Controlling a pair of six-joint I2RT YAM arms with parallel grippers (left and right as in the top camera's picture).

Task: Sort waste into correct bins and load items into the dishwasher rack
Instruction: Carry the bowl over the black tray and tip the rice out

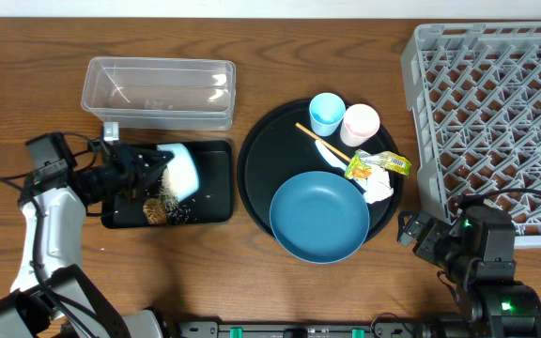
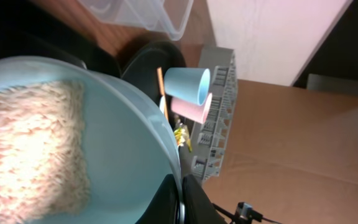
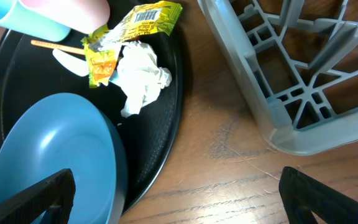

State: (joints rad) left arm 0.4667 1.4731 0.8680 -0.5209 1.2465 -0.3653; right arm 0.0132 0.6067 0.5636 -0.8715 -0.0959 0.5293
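Left gripper [image 1: 144, 171] pinched the rim of the pale bowl [image 1: 184, 174], which was tipped over the shallow black tray [image 1: 216, 192] directly beneath, with rice [image 2: 30, 143] clinging inside. Right gripper [image 3: 176, 186] stood spread, nearer the tissue [image 3: 142, 78].

This looks like a robotics lab set up as a mock kitchen. Two cabled robot arms, near left [image 1: 45, 225] and near right [image 1: 485, 249], work at a wooden tabletop [image 1: 252, 282]. A grey dishwasher rack [image 1: 496, 84] sits directly on the wood at the far right. Beyond it, what looks like brown cardboard [image 2: 291, 137] stands below a plain white wall [image 2: 272, 31].
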